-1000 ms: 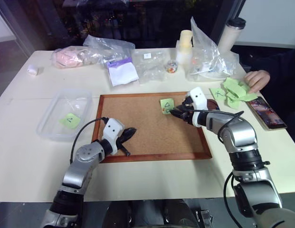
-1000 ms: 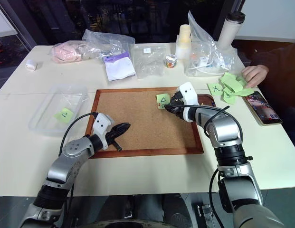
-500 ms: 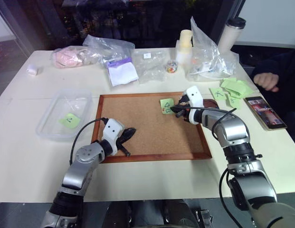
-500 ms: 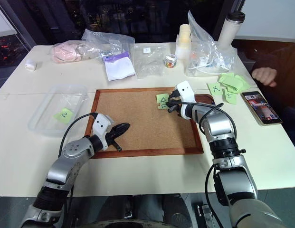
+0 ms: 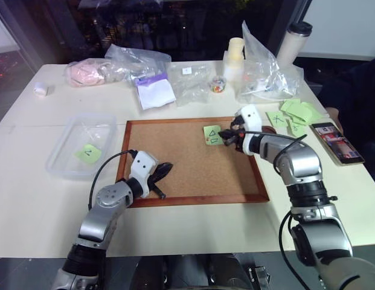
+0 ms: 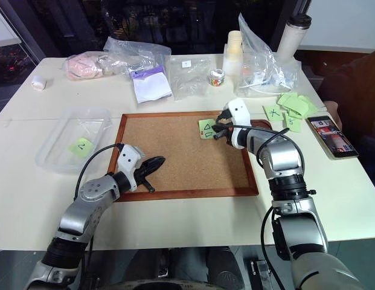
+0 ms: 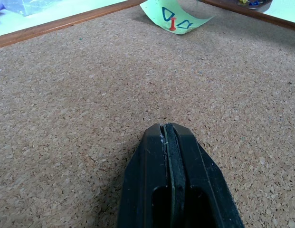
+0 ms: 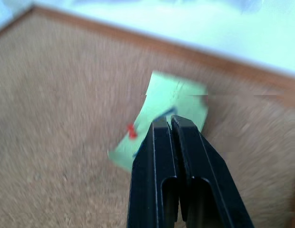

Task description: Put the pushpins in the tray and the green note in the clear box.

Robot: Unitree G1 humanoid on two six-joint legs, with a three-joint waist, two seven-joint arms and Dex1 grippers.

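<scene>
moved: since a second ago the right gripper (image 6: 218, 130) has closed its fingers and lifted a little at the green note (image 6: 207, 128); the person's hand at the loose notes has drawn back off the table; the left arm has kept still.
right jaws: clenched, with nothing visibly between them; tips just off the note's right edge.
left jaws: left gripper (image 7: 168, 137) pressed shut and empty, low over the corkboard (image 5: 181, 166) near its front left corner.
pin: red pushpin (image 7: 172, 23) stands upright in the note, at the corkboard's back right corner.
key relation: in the right wrist view the pin (image 8: 132, 131) lies to one side of the closed tips, not between them.
nearer arm: right, by far.
targets: tray (image 6: 260, 125) just off the corkboard's right edge, behind the right gripper; clear box (image 5: 84, 145) off its left edge.
</scene>
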